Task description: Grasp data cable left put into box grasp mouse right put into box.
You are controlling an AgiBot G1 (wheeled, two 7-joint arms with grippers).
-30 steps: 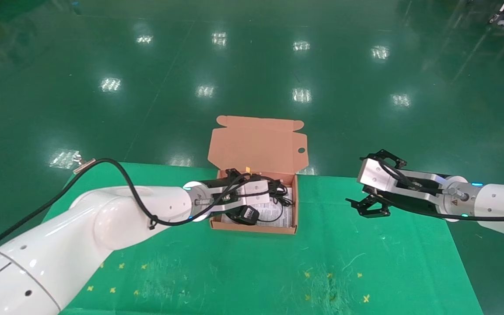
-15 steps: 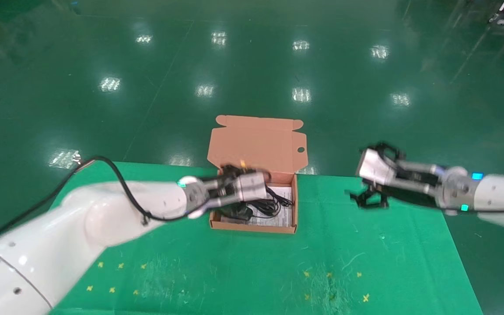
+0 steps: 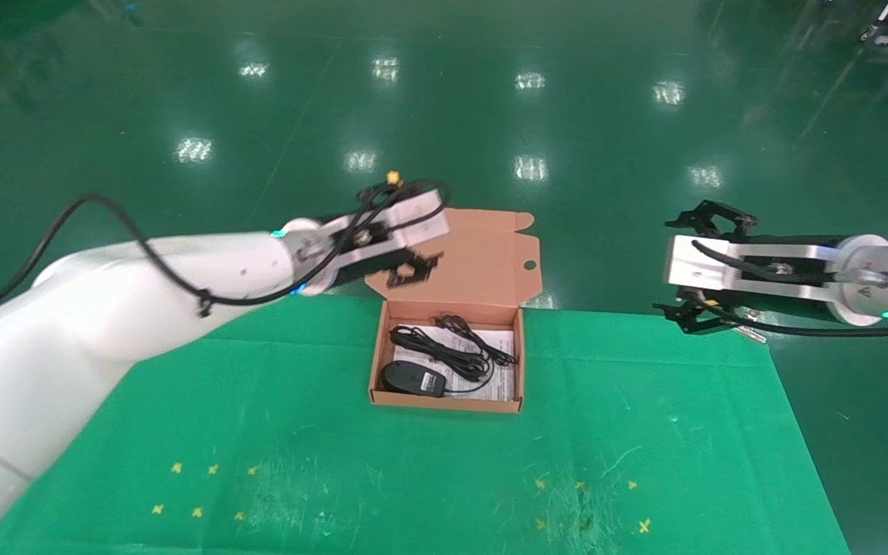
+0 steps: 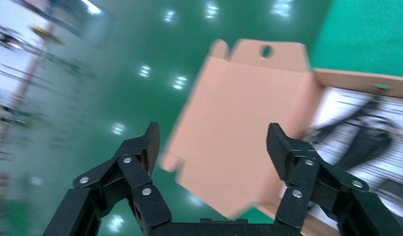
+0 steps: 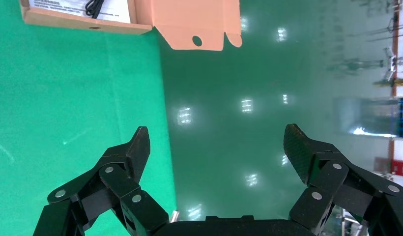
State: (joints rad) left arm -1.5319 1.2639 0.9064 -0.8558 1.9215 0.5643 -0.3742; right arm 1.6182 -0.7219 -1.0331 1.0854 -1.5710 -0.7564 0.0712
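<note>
Already both of your task items lie inside the box: the mouse sits at its near-left corner, around seven o'clock from the box centre, and the data cable lies as a long looped bundle just behind it, running toward four o'clock across the white printed sheet. A second thin black cord lies beside the bundle; where the two cross you cannot tell them apart.

Your left tool hangs spread and empty at about eleven o'clock of the box, in front of the raised lid. Your right tool is also spread and empty, well apart at three o'clock, over the far edge of the counter.

Judging by this, placement looks done. Should you need to reseat anything, expect the cable to be light and floppy, so take it at the banded middle, where the loops stay together. The mouse looks light, hard and smooth; pinch it across its narrow sides, and mind that its cord will trail and may snag the box wall.
</note>
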